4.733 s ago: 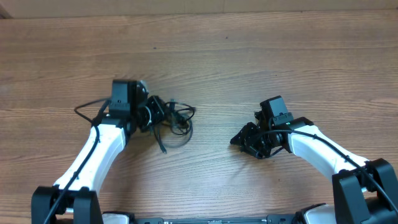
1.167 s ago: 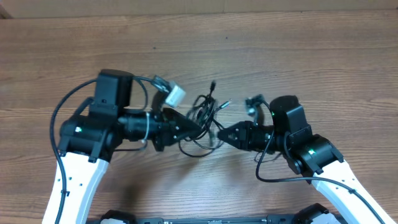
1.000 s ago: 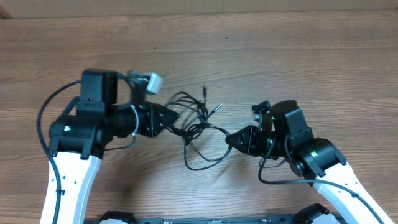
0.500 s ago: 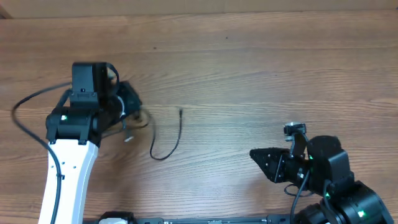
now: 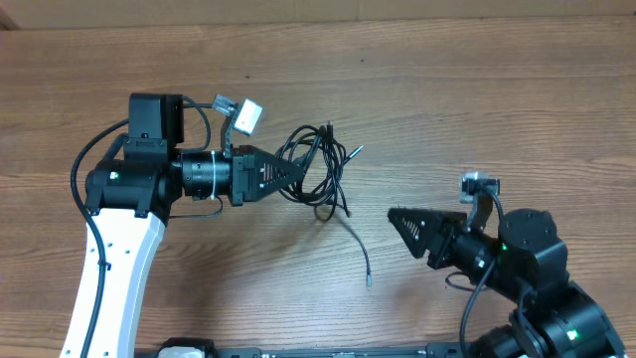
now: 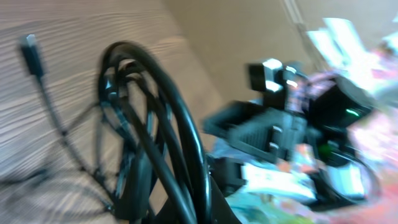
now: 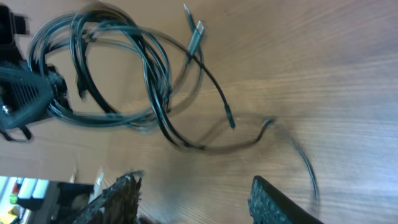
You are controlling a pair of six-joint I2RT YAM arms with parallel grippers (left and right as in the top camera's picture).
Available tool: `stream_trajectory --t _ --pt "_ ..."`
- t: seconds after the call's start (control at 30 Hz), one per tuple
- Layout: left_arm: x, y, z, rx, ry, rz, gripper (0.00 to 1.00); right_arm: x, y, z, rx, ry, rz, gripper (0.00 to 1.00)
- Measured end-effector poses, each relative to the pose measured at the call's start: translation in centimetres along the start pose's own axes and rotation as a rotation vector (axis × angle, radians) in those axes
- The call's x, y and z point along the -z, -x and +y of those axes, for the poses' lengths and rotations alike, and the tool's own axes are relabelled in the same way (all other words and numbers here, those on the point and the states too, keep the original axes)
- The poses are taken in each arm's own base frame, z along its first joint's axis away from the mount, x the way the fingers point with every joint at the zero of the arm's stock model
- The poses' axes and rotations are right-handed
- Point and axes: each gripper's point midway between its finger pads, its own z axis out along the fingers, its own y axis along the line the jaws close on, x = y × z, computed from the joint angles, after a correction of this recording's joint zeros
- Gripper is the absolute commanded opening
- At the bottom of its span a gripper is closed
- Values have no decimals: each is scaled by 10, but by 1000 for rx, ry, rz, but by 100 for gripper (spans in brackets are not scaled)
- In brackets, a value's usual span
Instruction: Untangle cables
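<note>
The cables [image 5: 326,167] are a bundle of thin black loops hanging in the air at the tip of my left gripper [image 5: 294,171], which is shut on them. One strand [image 5: 355,237] trails down from the bundle to a small plug on the table. In the left wrist view the loops [image 6: 163,127] fill the middle and pass between my left gripper's [image 6: 182,206] fingers. My right gripper [image 5: 403,227] is to the right of the bundle, apart from it. It [image 7: 196,194] stands open with only bare wood between its fingers. The bundle [image 7: 118,74] shows above it.
A brown wooden table [image 5: 477,109] lies under everything. A white connector block [image 5: 248,114] sticks up by the left wrist. The right arm's body [image 5: 537,259] is at the lower right, and the left arm [image 5: 119,249] runs down the left side.
The left gripper has swung right, toward the centre, carrying the bundle. The right gripper's fingers have spread apart, and it now sits a little higher in the overhead view.
</note>
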Motion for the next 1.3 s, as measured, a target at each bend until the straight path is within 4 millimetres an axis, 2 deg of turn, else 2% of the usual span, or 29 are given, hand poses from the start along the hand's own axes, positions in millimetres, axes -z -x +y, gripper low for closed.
stream_trajectory --t 0.17,0.27,0.33,0.47,0.67,0.8,0.87,0.9,1.0,1.07,1.13,1.23,1.3 --pt "1 0 -22 -26 -126 -1 4 -17 15 9 46 44 -21 53" --pt "2 0 -28 -34 -164 -1 4 -28 16 12 58 61 -4 48" --pt "3 0 -31 -34 -179 -2 4 -36 14 15 69 75 13 45" --pt "3 -1 -32 -33 -188 -1 4 -50 5 25 95 111 57 46" --pt "1 -2 -35 -35 -203 6 4 -61 -8 52 149 191 84 46" --pt "-8 -10 -47 -44 -248 47 4 -74 -9 47 153 145 69 33" --pt "-14 -15 -53 -50 -271 75 4 -83 -7 38 148 102 57 9" --pt "-18 -18 -56 -54 -280 89 4 -86 -6 35 141 87 53 4" --pt "-26 -24 -59 -58 -290 120 4 -90 -4 30 144 57 34 4" --pt "-29 -24 -54 -59 -268 127 4 -90 -3 24 138 22 27 4" --pt "-30 -23 -42 -59 -197 122 4 -88 -5 17 133 -11 35 4" --pt "-30 -20 -1 9 43 109 4 -78 -13 12 141 -28 69 4" --pt "-23 -17 33 95 239 83 4 -65 -17 21 158 17 81 4"
